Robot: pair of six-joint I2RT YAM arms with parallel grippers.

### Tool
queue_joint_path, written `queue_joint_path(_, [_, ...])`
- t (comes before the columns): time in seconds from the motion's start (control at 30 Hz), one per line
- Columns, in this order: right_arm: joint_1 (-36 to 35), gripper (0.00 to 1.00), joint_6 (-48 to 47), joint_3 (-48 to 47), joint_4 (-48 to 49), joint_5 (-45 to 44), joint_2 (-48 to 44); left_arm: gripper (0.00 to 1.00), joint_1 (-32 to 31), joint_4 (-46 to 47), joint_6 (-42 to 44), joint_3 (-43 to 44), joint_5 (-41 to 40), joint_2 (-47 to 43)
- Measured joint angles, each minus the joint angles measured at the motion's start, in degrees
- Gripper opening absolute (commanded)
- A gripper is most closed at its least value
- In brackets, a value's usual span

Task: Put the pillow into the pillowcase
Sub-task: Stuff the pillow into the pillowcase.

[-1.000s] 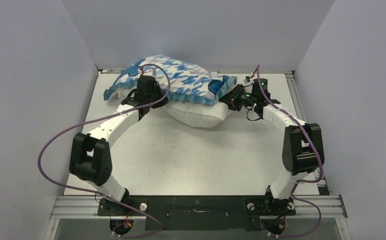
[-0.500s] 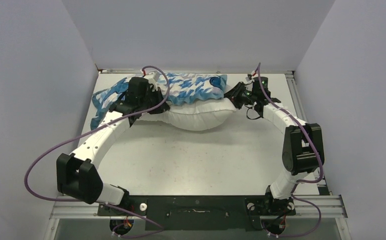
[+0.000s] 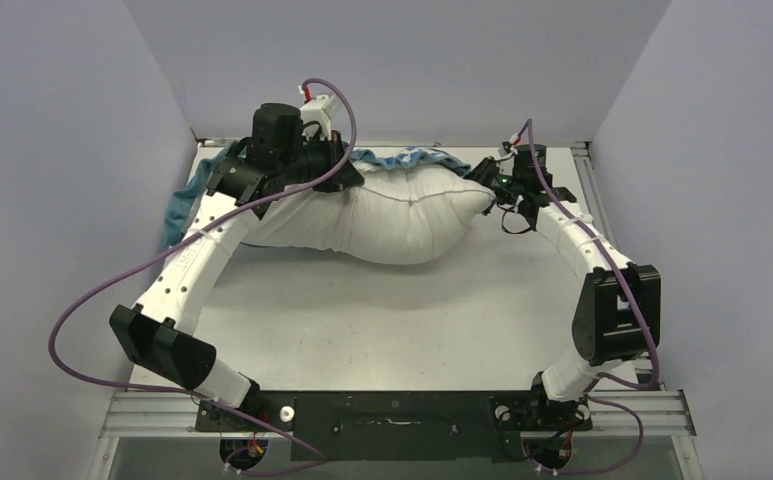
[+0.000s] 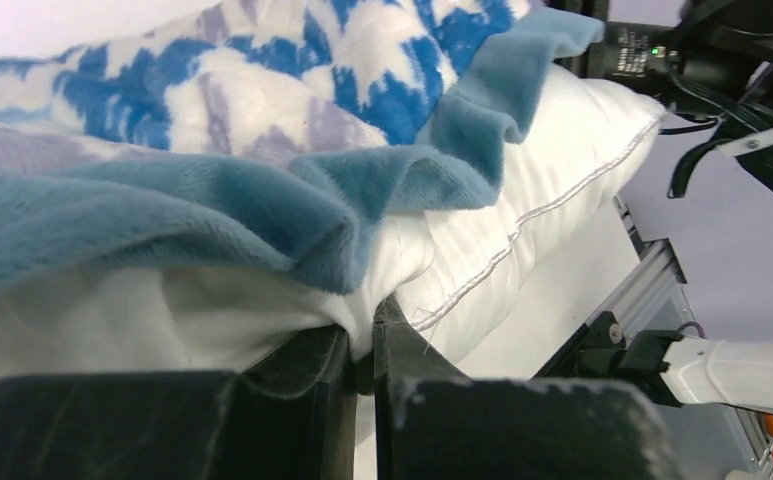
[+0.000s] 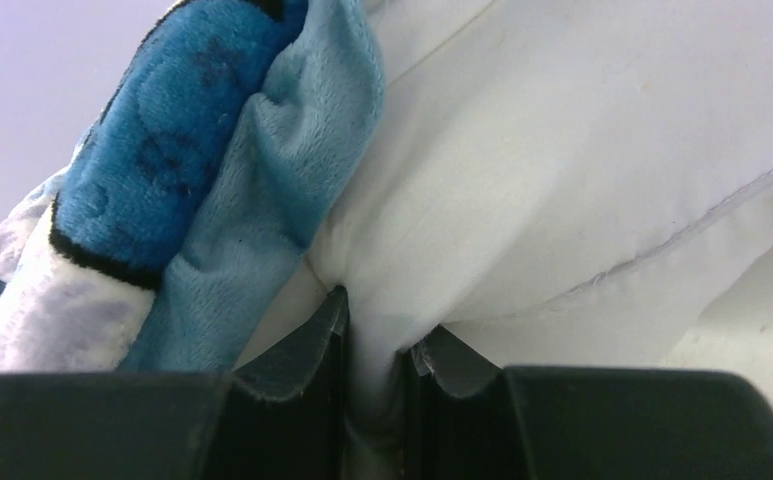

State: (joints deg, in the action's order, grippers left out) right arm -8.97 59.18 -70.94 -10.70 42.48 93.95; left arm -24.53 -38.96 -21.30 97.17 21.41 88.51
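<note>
The white pillow [image 3: 392, 215] is stretched between my two grippers at the back of the table, its near face turned toward the camera. My left gripper [image 3: 347, 178] is shut on white fabric near the middle of the pillow's upper edge. My right gripper [image 3: 484, 180] is shut on the pillow's right corner [image 5: 374, 320]. The pillowcase [image 3: 412, 157] lies behind and over the pillow's far side; only its blue edge shows, with a fold hanging at the far left [image 3: 177, 205]. In the left wrist view its houndstooth face [image 4: 262, 100] drapes over the pillow [image 4: 562, 150]. Its blue edge [image 5: 192, 150] lies beside the pillow [image 5: 562, 150].
The white table [image 3: 362, 310] is closed in by grey walls at the left, back and right. A metal rail [image 3: 587, 190] runs along the right edge. The arms' base frame [image 3: 392, 415] lies at the near edge. Purple cables loop off both arms.
The left gripper moved up, taking the pillow with it. The pillowcase, which lay on top of the pillow, has slid off behind it. The left arm's elbow swung left.
</note>
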Motion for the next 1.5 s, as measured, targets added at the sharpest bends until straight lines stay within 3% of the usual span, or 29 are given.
queue_joint_path(0.23, [0.0, 0.11, -1.9, -6.1, -12.5, 4.0, -4.2, 0.00, -1.0, -1.7, -2.7, 3.0, 2.2, -5.0])
queue_joint_path(0.33, [0.0, 0.05, -4.4, -7.4, -16.0, 4.4, -5.2, 0.02, -1.0, -2.7, -4.2, 4.2, 3.1, -4.8])
queue_joint_path(0.5, [1.5, 0.05, -8.7, -6.5, -21.7, 2.2, -5.6, 0.27, -1.1, -6.1, -5.4, 5.1, 1.6, -0.3])
queue_joint_path(0.57, [2.3, 0.05, -9.9, -5.2, -22.6, 0.4, -5.6, 0.29, -0.9, -7.9, -5.6, 5.1, 0.1, 2.5])
queue_joint_path(0.83, [2.8, 0.05, -11.2, -1.4, -21.2, -1.2, -5.6, 0.25, 0.3, -12.0, -5.9, 5.1, -2.4, 10.3])
queue_joint_path(1.0, [2.8, 0.05, -11.8, -1.4, -20.7, -1.2, -5.6, 0.00, 0.2, -14.1, -5.5, 7.3, -3.9, 10.3])
queue_joint_path(1.3, [2.9, 0.05, -11.7, -1.5, -19.8, -1.2, -5.6, 0.00, 0.4, -16.6, -6.2, 16.2, 1.0, 10.6])
queue_joint_path(1.5, [3.1, 0.06, -11.2, -2.5, -19.9, -1.5, -5.6, 0.00, 0.5, -8.7, -13.0, 17.8, 14.6, 11.7])
